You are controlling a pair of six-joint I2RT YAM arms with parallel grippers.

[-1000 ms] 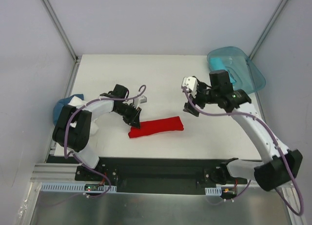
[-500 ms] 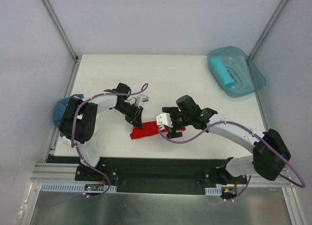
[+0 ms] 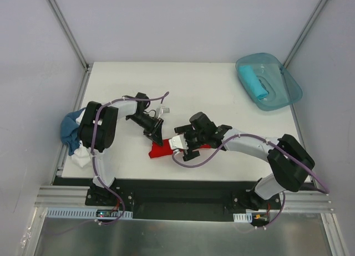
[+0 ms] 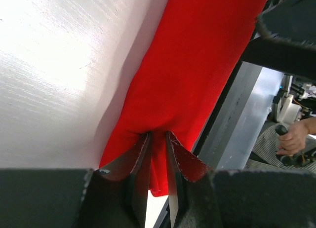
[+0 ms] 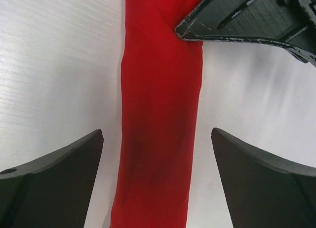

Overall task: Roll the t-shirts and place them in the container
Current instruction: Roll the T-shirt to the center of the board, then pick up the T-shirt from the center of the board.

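The bright red, soft cloth t-shirt (image 3: pixel 162 151), folded into a long strip, lies near-centre on the flat white table (image 3: pixel 222 84). The left gripper (image 4: pixel 158 137) pinches its left end, likely to anchor it. The right gripper (image 5: pixel 157 139) straddles the strip, jaws wide apart, seemingly ready to clamp.

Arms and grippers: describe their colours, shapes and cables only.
The left arm and right arm have white link shells, black joint housings, and a purple cable looping along each. The left gripper ends in thin dark blades; the right gripper in broad dark wedges.
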